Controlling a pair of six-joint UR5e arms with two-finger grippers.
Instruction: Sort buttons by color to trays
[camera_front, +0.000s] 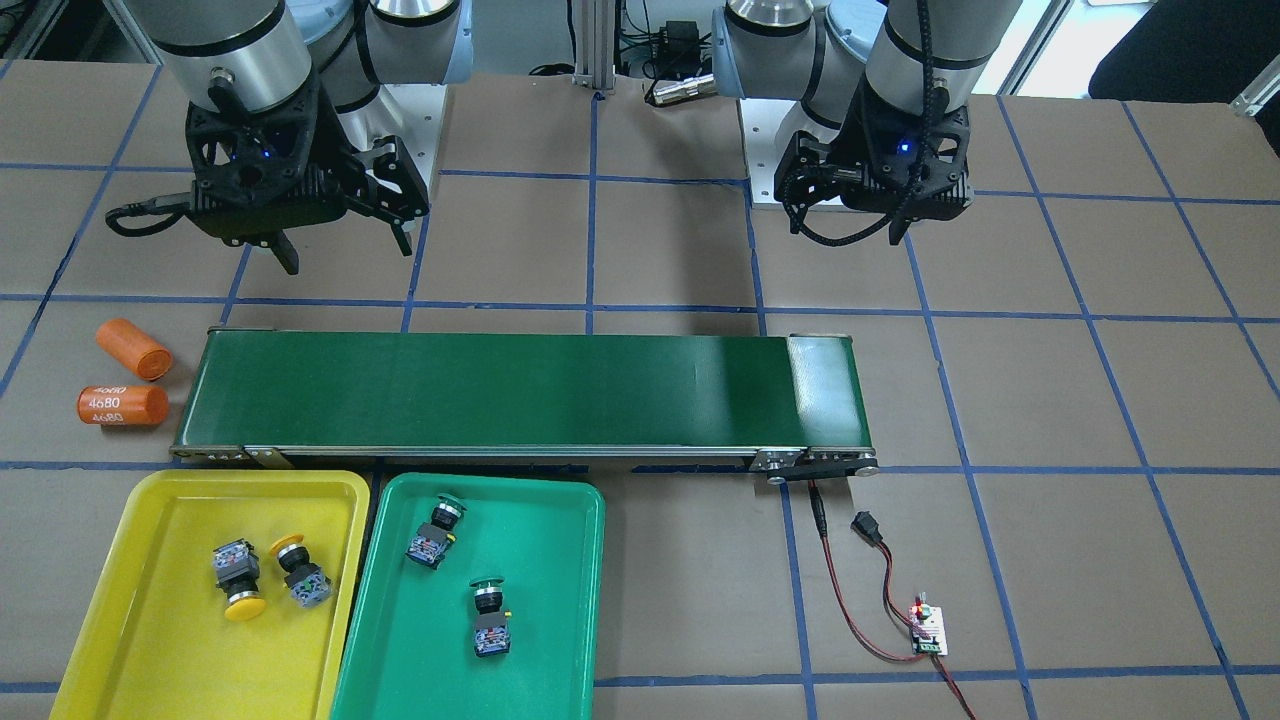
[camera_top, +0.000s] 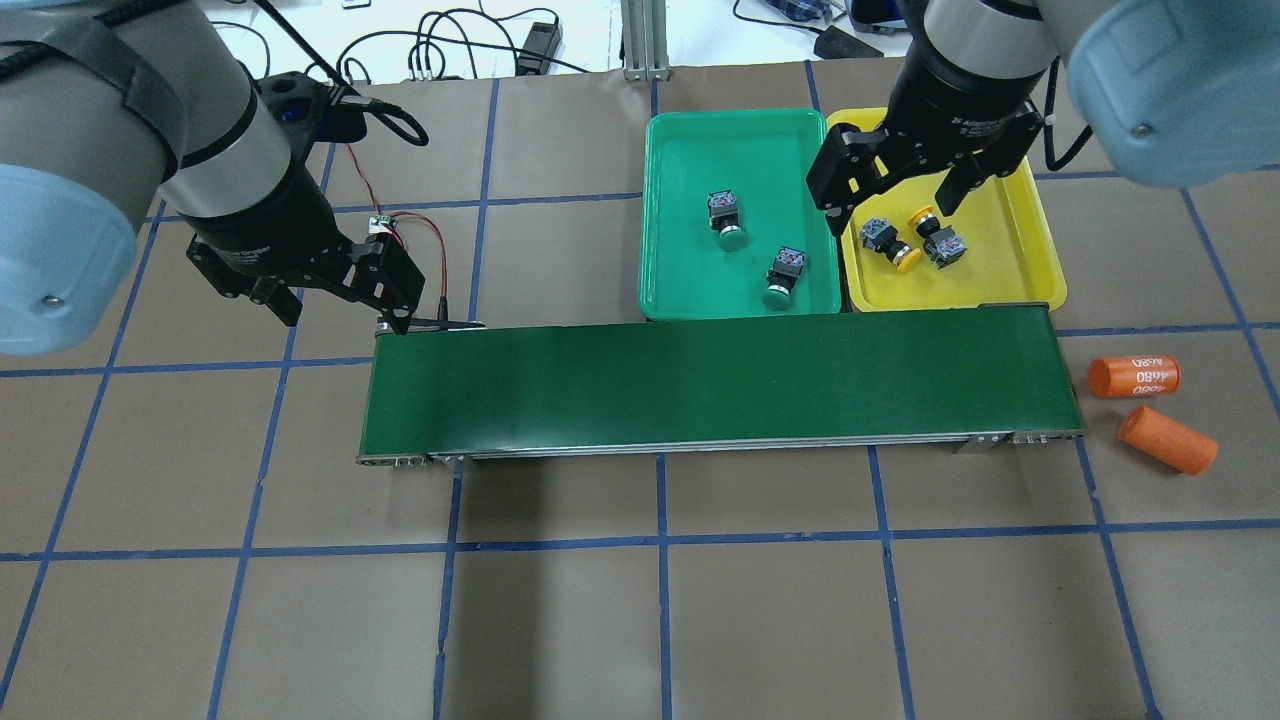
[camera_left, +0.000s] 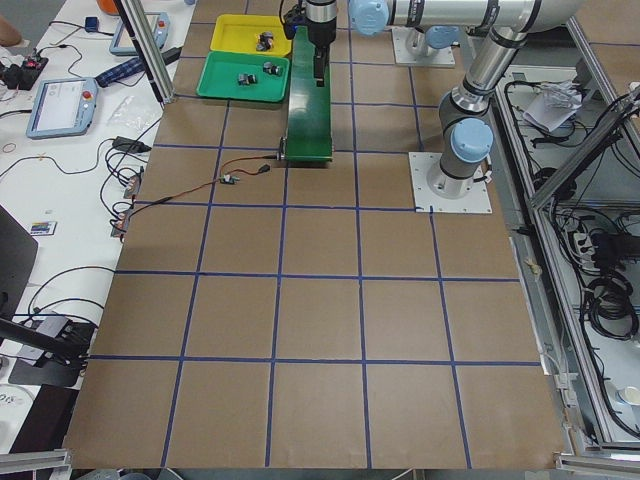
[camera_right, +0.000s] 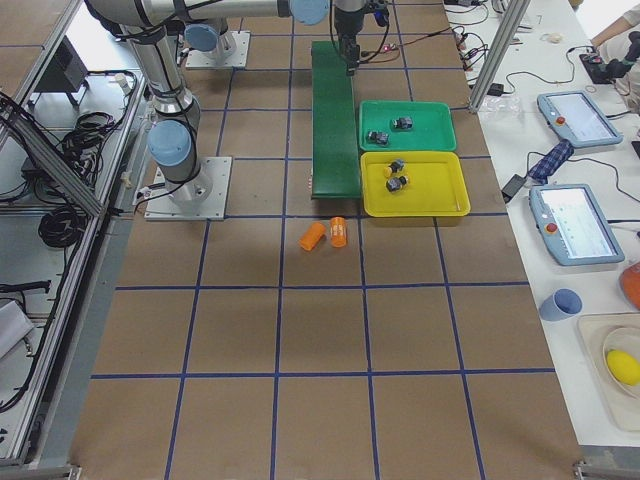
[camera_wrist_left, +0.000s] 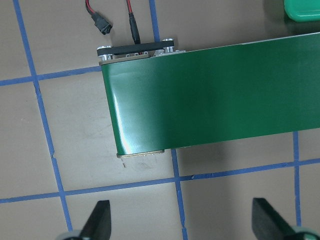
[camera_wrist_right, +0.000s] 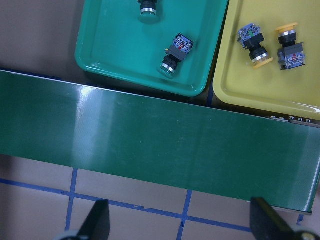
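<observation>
Yellow and green plastic trays sit side by side on the brown table, along the edge of a long dark-green conveyor belt on the side away from the robot. The yellow tray holds the two yellow-capped buttons, which lie on their sides just beside each other. The green tray holds the two green-capped buttons, also on their sides but apart, one nearer the belt than the other.

Both arms hang above the table with nothing in their grasp. The right gripper hovers near the belt end beside the trays, its fingers spread wide. The left gripper hovers near the opposite end of the belt, its fingers likewise spread wide and empty.

Two orange cylinders lie on the table past the tray end of the belt, one printed 4680. A small circuit board with red wires rests off the belt's other end.
</observation>
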